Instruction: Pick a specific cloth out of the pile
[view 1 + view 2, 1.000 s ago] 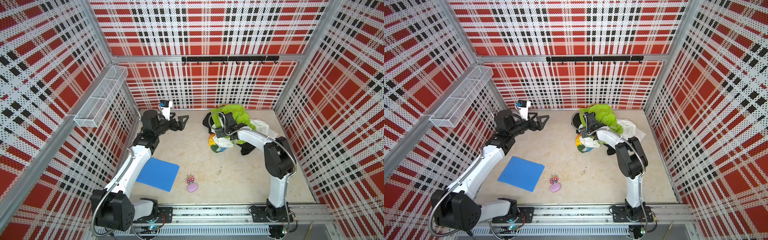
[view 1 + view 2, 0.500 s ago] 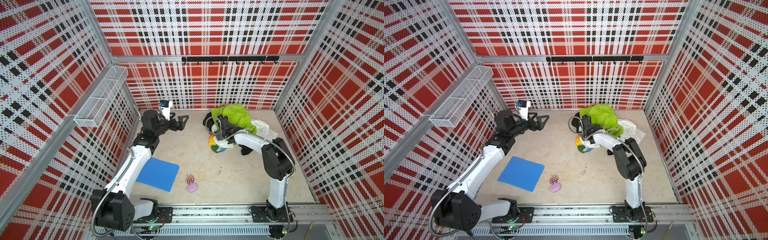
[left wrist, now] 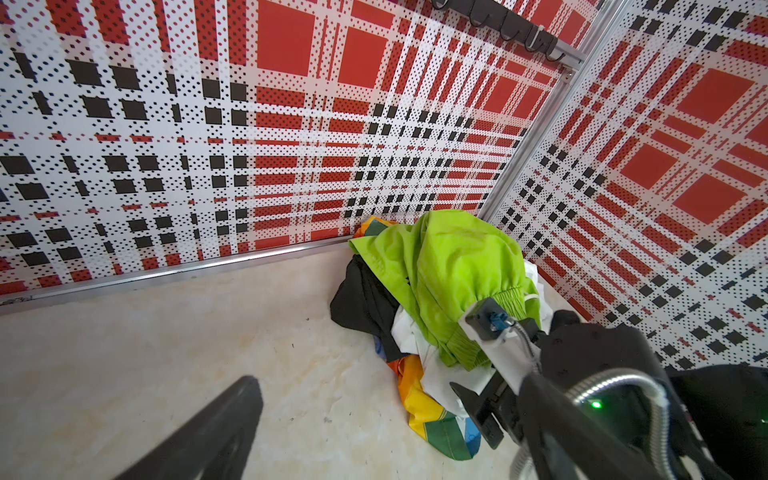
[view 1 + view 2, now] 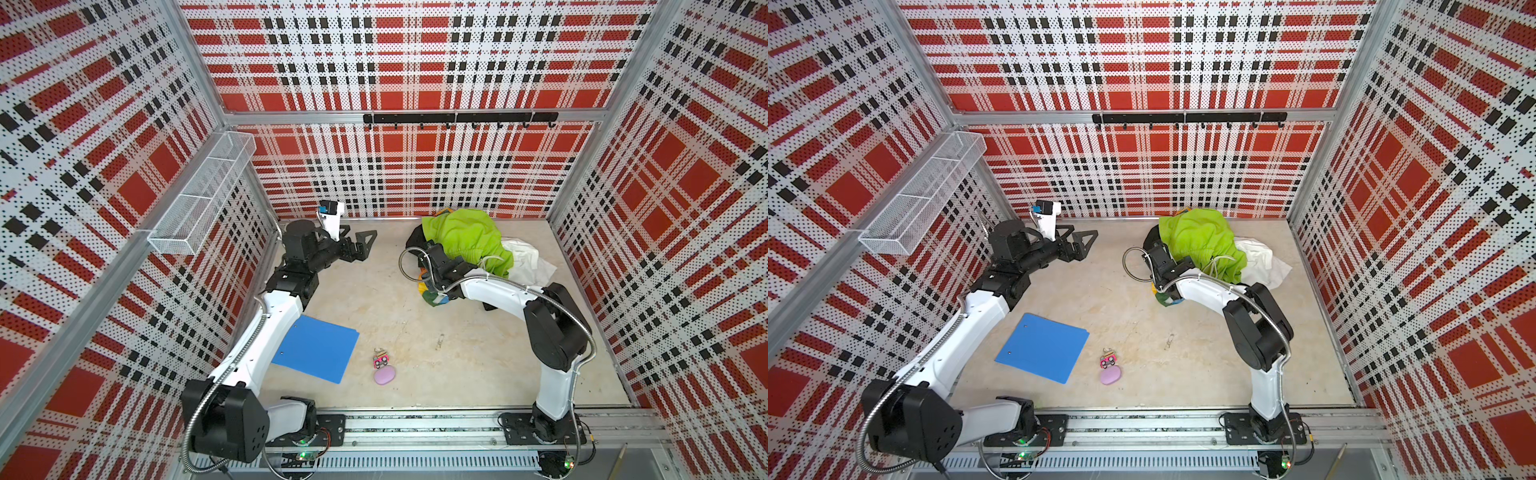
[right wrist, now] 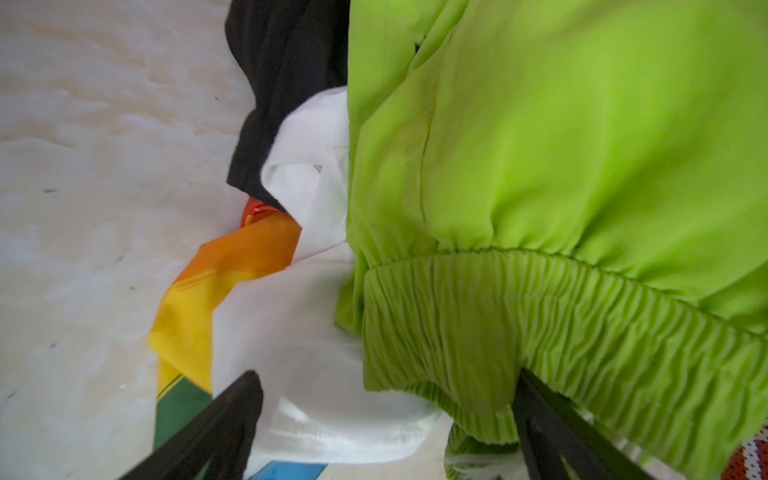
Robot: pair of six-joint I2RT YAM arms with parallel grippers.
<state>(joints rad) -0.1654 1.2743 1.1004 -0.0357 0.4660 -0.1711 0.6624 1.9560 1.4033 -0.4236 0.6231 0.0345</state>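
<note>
Pile [image 4: 1200, 241] sits in back-right corner of surface. Cloth [image 3: 432, 411] pokes out at the pile's front-left edge, mostly buried under white garment [image 5: 316, 316] and lime-green garment [image 4: 465, 237]. Right gripper [image 5: 386, 374] spread wide over those 2 garments, gripping nothing. Left gripper [image 4: 363, 247] wide open, empty, near back-left corner.

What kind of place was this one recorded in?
Probably a purpose-built robot test cell, not a home: plaid-printed perforated wall panels in an aluminium frame, left arm and right arm bolted to a front rail.
</note>
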